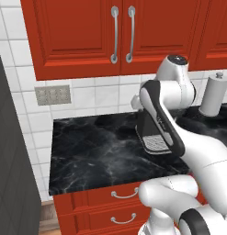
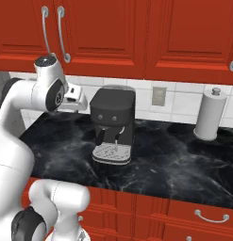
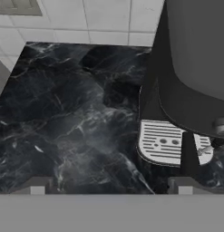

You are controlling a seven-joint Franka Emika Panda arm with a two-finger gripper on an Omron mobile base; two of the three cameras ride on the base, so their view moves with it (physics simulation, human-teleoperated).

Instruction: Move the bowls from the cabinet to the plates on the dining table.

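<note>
Red cabinet doors are both closed, silver handles side by side at the middle seam. No bowls or plates can be seen, so the bowls are presumably behind those doors; can't confirm from these frames. Judging by that, the task looks barely started: doors not opened, nothing picked, nothing placed. Left to do: open the cabinet, take out each bowl, carry it to a plate on the dining table, twice over.

Gripper is empty with fingertips spread wide apart in the hand view, one tip at left and the other at right, nothing between them. It points down at the black marble counter, with the coffee machine just to one side, its drip tray near the right fingertip. In the right base view the hand sits beside the machine's top, left of it, below the cabinet's lower edge.

Cabinet is above the hand, handles higher up and apart from it, no contact. The arm would likely need to rise and turn toward a handle first. A paper towel roll stands further along the counter, well apart.
</note>
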